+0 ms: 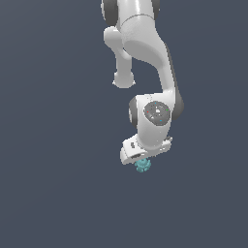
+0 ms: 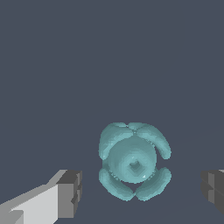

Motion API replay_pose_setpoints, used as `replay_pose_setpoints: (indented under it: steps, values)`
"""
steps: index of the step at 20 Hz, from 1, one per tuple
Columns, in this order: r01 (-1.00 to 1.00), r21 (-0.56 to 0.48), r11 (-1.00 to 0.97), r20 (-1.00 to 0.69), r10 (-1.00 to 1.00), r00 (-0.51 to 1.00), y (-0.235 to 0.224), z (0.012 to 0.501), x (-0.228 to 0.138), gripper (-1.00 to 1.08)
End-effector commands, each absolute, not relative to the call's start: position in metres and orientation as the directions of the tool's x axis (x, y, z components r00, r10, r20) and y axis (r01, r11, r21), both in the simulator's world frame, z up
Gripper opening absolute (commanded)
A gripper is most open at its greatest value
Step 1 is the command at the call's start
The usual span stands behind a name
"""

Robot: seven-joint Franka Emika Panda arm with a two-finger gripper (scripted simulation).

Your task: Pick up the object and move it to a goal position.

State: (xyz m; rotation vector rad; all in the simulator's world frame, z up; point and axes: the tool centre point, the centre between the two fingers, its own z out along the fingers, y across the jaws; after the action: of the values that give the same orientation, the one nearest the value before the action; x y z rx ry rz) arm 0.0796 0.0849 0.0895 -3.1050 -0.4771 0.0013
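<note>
The object is a small teal, knobbly, roundish lump with a ring-like top, lying on the dark grey floor. In the wrist view it sits between my two grey fingertips, with a gap on each side, so nothing touches it. My gripper is open. In the exterior view the object peeks out just below the white hand, whose fingers are hidden behind the hand and the object.
The plain dark grey floor spreads all around. The white arm comes down from the top of the exterior view.
</note>
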Motion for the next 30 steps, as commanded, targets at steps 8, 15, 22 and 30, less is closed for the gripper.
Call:
replay_pose_setpoints:
  steps: [8,15,22,30]
  values:
    - [0.302,0.000,-0.953,0.000,0.302,0.953,0.085,0.053,0.079,1.00]
    - [0.302,0.000,-0.953,0.000,0.302,0.953,0.085,0.039,0.080,1.00]
    - [0.302,0.000,-0.953,0.000,0.302,0.953,0.085,0.040,0.080,-1.00]
    - [0.302,0.000,-0.953,0.000,0.302,0.953,0.083,0.042,0.081,-1.00]
